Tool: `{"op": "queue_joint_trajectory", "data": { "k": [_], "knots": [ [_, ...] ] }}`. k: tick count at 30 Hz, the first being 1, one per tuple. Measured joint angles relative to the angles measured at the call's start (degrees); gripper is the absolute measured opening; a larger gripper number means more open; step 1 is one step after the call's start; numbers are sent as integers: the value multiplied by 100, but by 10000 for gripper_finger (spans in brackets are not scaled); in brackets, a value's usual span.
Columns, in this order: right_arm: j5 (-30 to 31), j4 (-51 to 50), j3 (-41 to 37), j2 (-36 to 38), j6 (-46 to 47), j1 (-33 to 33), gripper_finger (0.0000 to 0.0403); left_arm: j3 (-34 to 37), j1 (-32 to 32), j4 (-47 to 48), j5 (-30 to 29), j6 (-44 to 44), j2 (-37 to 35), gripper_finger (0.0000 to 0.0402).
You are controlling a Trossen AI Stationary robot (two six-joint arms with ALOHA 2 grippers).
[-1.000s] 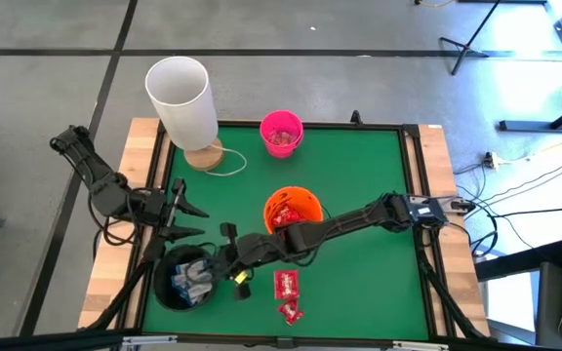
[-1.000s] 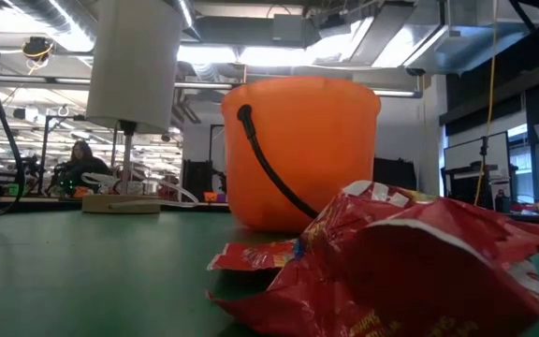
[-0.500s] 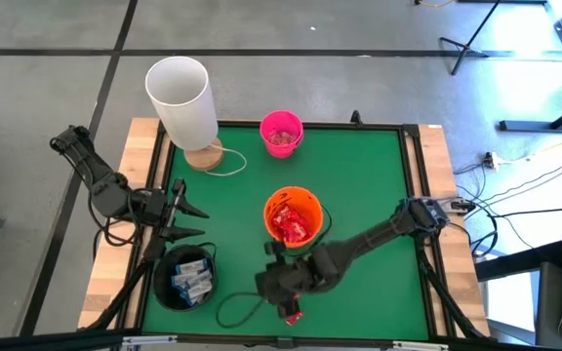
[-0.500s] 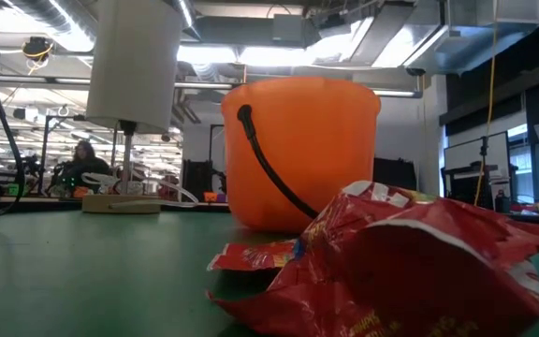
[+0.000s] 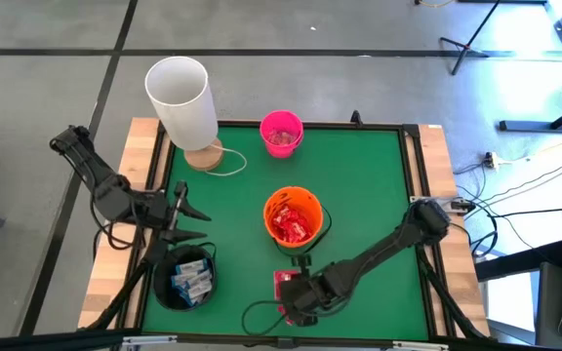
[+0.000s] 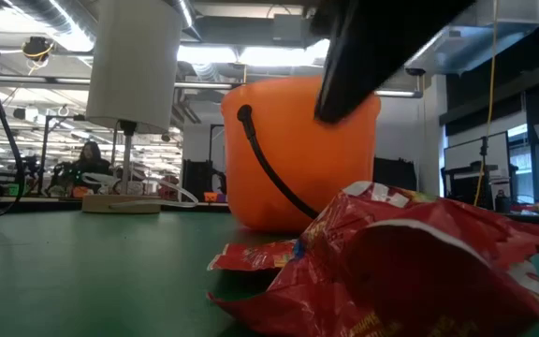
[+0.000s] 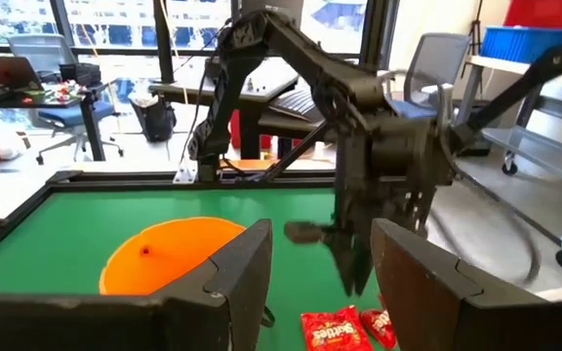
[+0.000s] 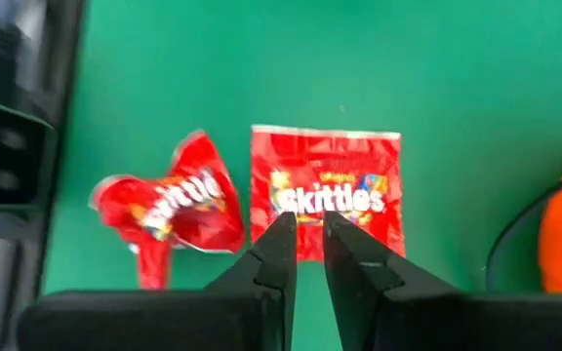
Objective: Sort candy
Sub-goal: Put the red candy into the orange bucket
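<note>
On the left, we find the left gripper (image 5: 185,220) waiting with its jaws parted and empty, just beyond the black bucket (image 5: 185,279), which holds white-and-blue bars (image 5: 191,280). Mid-counter, the orange bucket (image 5: 294,216) contains red packets (image 5: 292,226). Just nearer than it, the right gripper (image 8: 305,255) hangs over two loose red packets: a flat one (image 8: 325,192) and a crumpled one (image 8: 174,207), lying side by side. Its jaws stand nearly closed and empty. In our judgement they should widen, straddle the flat packet's edge and close low, since the crinkly wrapper may slip. The green counter (image 5: 379,185) sits in a workshop; a white lamp (image 5: 183,102) and pink bucket (image 5: 281,133) stand at the far side.
</note>
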State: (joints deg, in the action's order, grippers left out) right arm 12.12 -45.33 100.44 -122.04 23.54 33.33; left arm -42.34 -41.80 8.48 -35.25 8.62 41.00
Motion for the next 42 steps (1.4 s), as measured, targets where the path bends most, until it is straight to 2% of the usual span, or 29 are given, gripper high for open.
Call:
{"op": "queue_joint_trajectory", "data": {
  "k": [4,7,10,13,16,19,24,28,32,35,42],
  "knots": [
    [370,626,-624,473,282,149,50,0,2,6,-1,-7,96,167],
    [377,1765,-1280,784,355,254,50,0,2,6,-1,-4,169,167],
    [76,3094,-1937,915,465,344,52,0,2,4,-1,-3,227,167],
    [-407,3599,-2347,886,578,390,66,1,15,5,-19,-3,274,167],
    [-656,3760,-2494,798,767,426,99,2,15,8,-54,-4,295,167],
    [-762,3767,-2522,762,767,499,152,1,15,2,-69,6,326,167],
    [-557,3762,-2518,760,607,500,242,2,28,3,-106,26,335,167],
    [-244,3765,-2511,554,510,493,271,2,81,4,-150,31,343,167],
    [-208,3823,-2516,214,494,491,264,2,151,4,-152,44,368,167],
    [-179,3845,-2501,135,489,495,238,2,181,4,-152,57,369,167],
    [-173,3797,-2505,183,324,491,116,2,182,6,-152,151,369,167]
  ]
}}
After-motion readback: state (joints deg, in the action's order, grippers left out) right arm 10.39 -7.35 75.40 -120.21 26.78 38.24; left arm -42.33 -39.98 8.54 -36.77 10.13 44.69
